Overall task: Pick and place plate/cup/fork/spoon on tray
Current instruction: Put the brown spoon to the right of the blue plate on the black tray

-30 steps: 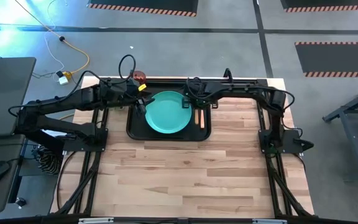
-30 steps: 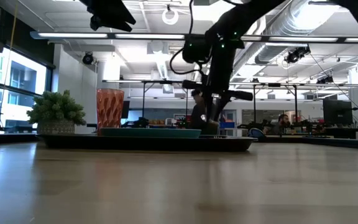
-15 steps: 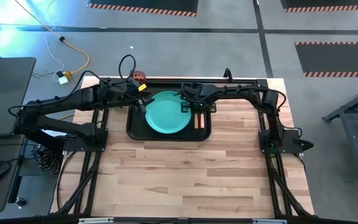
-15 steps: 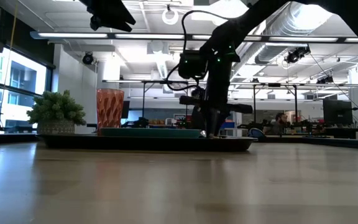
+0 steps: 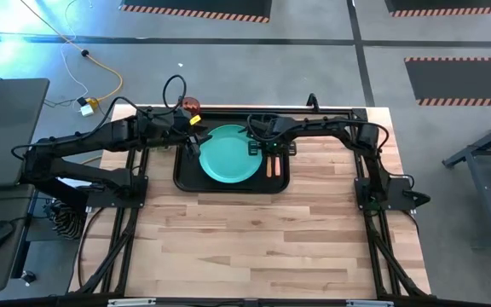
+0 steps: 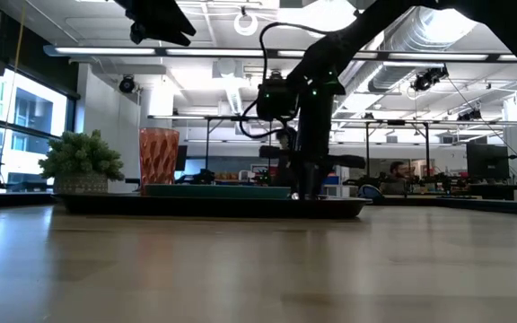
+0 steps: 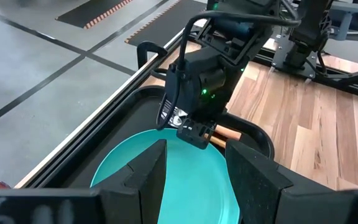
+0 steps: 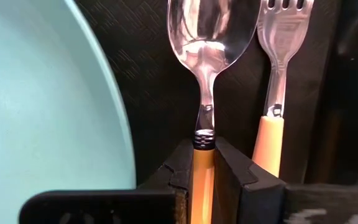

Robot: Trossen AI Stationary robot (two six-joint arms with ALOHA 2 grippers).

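The bare wooden table [image 5: 262,239] is stretching from the near edge to the black tray [image 5: 186,175] at its far side, where the plate [image 5: 228,155] is lying. The right gripper [image 8: 204,168] is reaching down there, clenching the spoon [image 8: 205,74] beside the fork [image 8: 277,68]. The cup [image 6: 159,156] is half hidden in the high view behind the left gripper [image 7: 194,177], which is hovering released over the plate.

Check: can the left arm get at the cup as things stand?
Probably yes. The left claw is open over the plate, and the cup stands close behind it with nothing visibly between.
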